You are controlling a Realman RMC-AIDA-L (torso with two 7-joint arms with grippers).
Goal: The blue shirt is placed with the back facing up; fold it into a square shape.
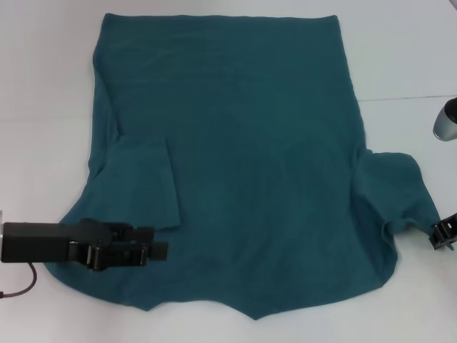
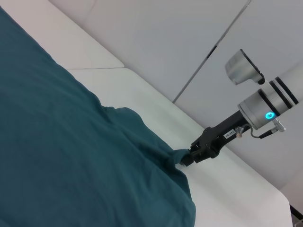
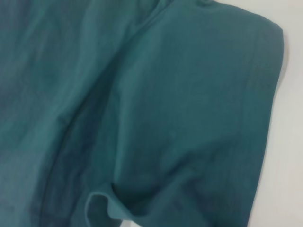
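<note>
1. Head view: blue shirt (image 1: 243, 143) lies flat on the white table (image 1: 43, 86), plain side up, left sleeve folded inward.
2. Left gripper (image 1: 158, 248) lies over the shirt's near-left corner (fingers' state: can't tell).
3. The head and left wrist views show the right gripper (image 2: 185, 158) closing on the right sleeve's edge.

No readable text is showing anywhere. The shirt (image 1: 235, 143) is lying plain side up, with no lettering showing on it. A small white label (image 2: 228, 134) is sitting on the dark body of the right gripper (image 2: 185, 159), just behind the fingers closing on the shirt's sleeve, but its print is too small to read.
</note>
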